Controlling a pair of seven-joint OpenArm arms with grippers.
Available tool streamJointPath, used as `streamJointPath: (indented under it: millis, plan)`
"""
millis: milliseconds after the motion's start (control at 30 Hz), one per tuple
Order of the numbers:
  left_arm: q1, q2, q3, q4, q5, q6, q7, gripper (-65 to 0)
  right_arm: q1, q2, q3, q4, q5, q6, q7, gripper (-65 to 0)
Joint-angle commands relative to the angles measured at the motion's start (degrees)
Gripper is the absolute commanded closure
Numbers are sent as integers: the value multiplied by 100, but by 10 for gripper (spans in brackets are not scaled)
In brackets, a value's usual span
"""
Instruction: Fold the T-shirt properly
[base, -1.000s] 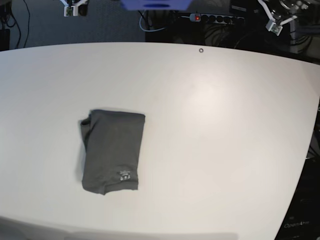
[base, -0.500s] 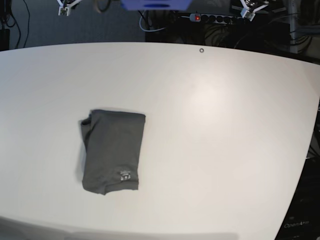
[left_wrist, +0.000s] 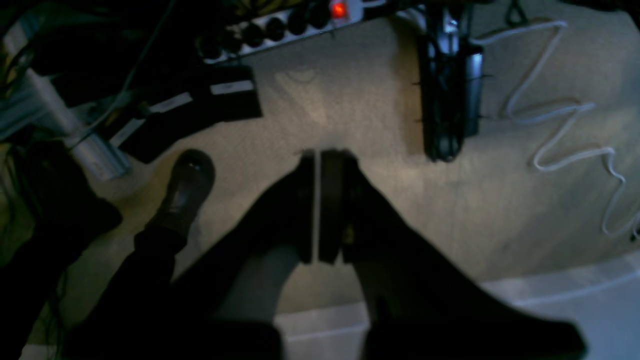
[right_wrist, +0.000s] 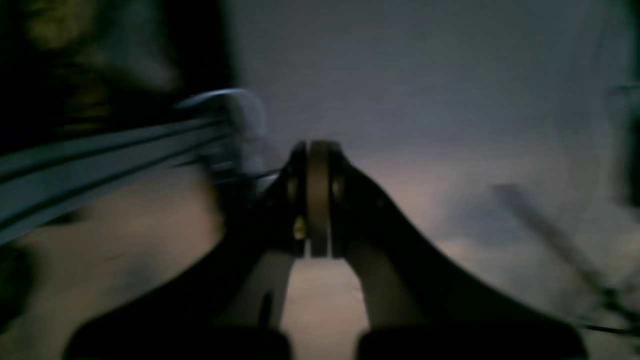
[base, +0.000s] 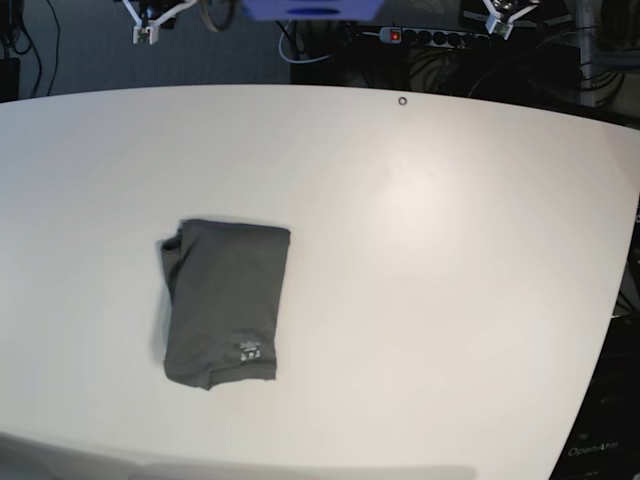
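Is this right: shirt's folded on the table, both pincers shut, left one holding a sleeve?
Not quite. The left pincer is shut but holds nothing: the left wrist view shows it closed over bare floor. The T-shirt lies folded on the table, and the right pincer is shut too.

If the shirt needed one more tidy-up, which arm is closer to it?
The right arm, probably. Its pincer hangs past the table's far edge on the shirt's side; the left pincer sits far across. Both are shut.

Both arms are raised at the far edge of the scene. The left pincer (left_wrist: 317, 210) has its jaws pressed together, holding nothing. The right pincer (right_wrist: 317, 200), though blurred, also appears closed and empty.
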Motion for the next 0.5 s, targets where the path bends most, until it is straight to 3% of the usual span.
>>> streamJointPath:
  millis: [0,167,233,467]
  plan:
    - [-2,-21,-6,-120,-1,-64,-119,-19,-26,52,-67,-81,33,-88,62,0]
    - [-406,225,-50,-990,-45,-1058,-409,-19,177,52,-128,-388,33,-176,-105,0]
    - [-556,357,-58,-1377,-45,-1207,-585,-19,264,52,-119,-423,42,-255,-158,0]
    - [-934,664,-50,-2238,-45,-1269,-1182,-19,300,61,-480,-406,33,-1090,-334,0]
